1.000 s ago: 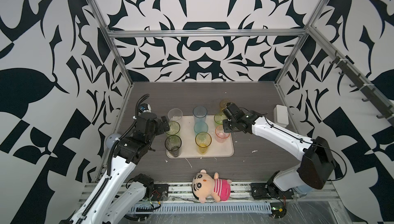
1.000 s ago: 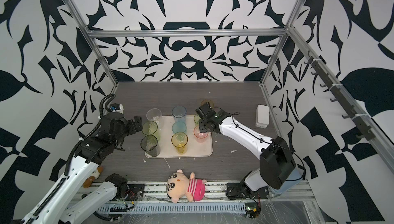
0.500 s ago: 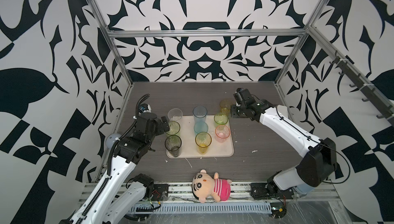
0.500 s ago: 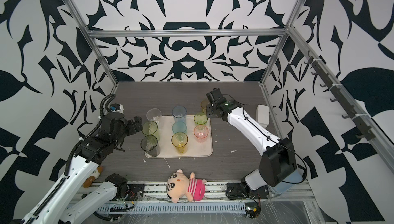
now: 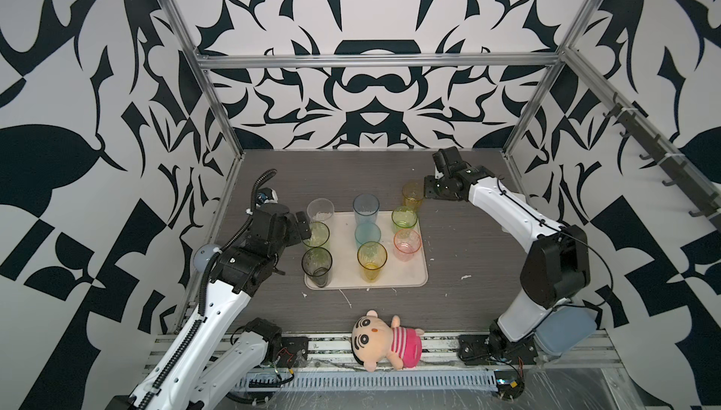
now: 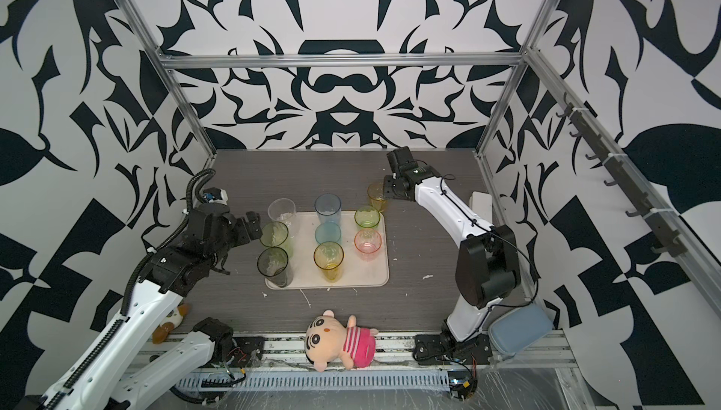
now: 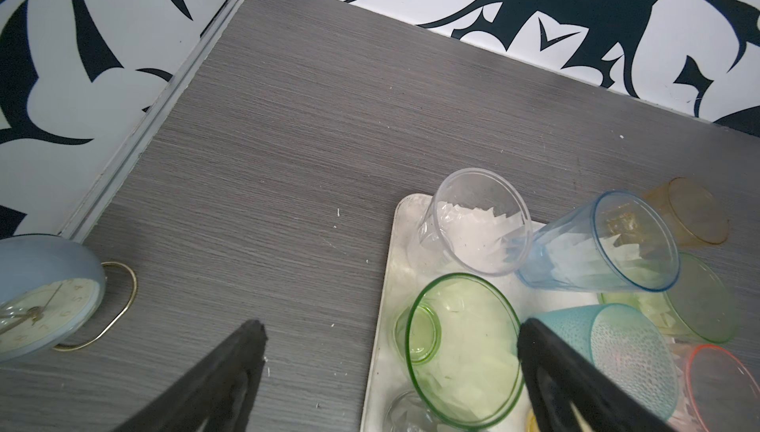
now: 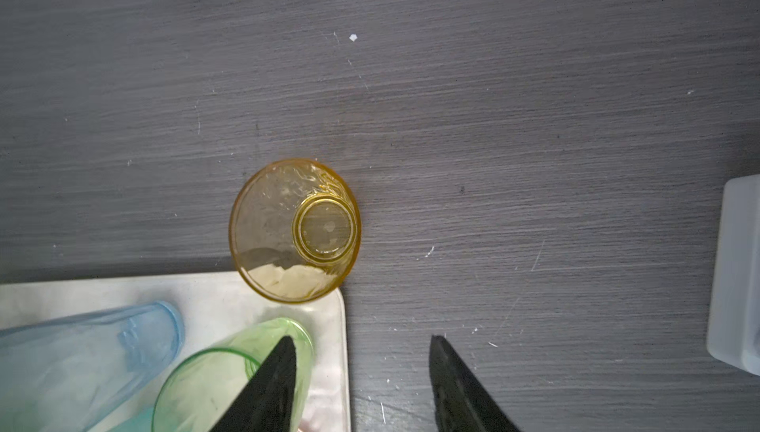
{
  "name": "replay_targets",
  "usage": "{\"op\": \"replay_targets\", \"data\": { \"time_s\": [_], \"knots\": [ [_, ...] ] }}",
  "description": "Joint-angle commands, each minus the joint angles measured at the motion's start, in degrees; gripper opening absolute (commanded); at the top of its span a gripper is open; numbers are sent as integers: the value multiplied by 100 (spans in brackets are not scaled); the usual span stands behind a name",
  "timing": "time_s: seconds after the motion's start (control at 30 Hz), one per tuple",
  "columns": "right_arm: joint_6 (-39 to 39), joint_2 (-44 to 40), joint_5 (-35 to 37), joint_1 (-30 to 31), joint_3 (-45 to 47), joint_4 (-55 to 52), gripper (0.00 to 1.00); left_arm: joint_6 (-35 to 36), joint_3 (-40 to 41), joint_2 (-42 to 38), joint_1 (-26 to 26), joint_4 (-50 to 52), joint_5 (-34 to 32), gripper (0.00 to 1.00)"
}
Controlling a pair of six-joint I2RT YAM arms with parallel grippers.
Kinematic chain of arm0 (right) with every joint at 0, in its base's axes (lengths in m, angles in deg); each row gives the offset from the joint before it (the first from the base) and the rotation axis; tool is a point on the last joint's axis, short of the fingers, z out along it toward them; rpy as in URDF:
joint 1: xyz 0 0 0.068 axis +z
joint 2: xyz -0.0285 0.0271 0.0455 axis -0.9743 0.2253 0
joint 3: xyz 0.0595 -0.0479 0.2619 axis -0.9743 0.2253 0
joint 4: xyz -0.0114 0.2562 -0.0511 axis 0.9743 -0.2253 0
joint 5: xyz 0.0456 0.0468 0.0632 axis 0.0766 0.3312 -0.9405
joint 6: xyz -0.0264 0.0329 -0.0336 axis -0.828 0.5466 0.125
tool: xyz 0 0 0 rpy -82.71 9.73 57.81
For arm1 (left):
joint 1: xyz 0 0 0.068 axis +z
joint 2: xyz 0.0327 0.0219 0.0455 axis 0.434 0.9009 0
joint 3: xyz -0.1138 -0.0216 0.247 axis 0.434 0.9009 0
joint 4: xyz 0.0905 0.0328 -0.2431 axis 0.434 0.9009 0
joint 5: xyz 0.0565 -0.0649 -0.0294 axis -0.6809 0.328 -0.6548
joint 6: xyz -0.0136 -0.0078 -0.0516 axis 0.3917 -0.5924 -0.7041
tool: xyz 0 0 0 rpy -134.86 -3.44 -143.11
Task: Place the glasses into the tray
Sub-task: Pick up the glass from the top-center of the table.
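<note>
**Holder.** Flat beige squarish plastic tray (image 5: 405,273) with rounded corners and a low rim, at the middle of the grey wood-grain table (image 5: 468,232).

**On the tray, all upright, mouths up.**
- Far row, left to right: tall clear tumbler (image 5: 320,209), tall blue tumbler (image 5: 366,209), short green tumbler (image 5: 404,219).
- Middle row: tall green tumbler (image 5: 316,234), short teal tumbler (image 5: 367,234), short pink tumbler (image 5: 407,244).
- Near row: tall smoke-grey tumbler (image 5: 317,265), tall yellow tumbler (image 5: 372,260).

**Off the tray.** Short amber-yellow tumbler (image 5: 412,193), upright, its base on bare table just past the tray's far right corner.

**Right gripper** (image 8: 362,339).
- Black fingers parted, nothing between them.
- Raised over the table beside the tray's right edge.
- Amber-yellow tumbler ahead of the fingertips, outside the gap and untouched.
- In both top views, gripper close by that tumbler's right side and above it.

**Left gripper** (image 7: 390,327).
- Jaws spread wide and empty.
- Positioned at the tray's left edge, with the tall green tumbler framed between the fingers in the left wrist view.
- Contact with its rim not discernible.

**Sundries.**
- Plush doll in a pink striped shirt (image 5: 384,343), lying on the front rail.
- Pale blue round alarm clock (image 7: 41,298), on the table left of the tray.
- Small white box (image 6: 482,203), at the table's right edge.
</note>
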Motion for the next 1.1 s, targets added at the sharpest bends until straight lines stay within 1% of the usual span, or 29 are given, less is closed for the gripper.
{"op": "replay_targets", "data": {
  "time_s": [0.0, 0.3, 0.4, 0.83, 0.97, 1.07],
  "knots": [
    [-7, 126, -171, -84, -342, 121, 61, -34, -178, 15, -13, 104, -91, 99],
    [75, 733, -377, -133, -587, 165, 61, -45, -165, -28, -21, 144, -110, 99],
    [112, 912, -411, -144, -663, 163, 66, -51, -156, -37, -14, 159, -119, 99],
    [173, 1350, -449, -184, -815, 162, 71, -62, -104, -87, -18, 180, -129, 100],
    [267, 1425, -448, -219, -830, 198, 77, -64, -93, -90, -20, 192, -153, 99],
    [310, 1514, -442, -237, -880, 171, 78, -62, -94, -90, -15, 182, -158, 100]
  ]
}}
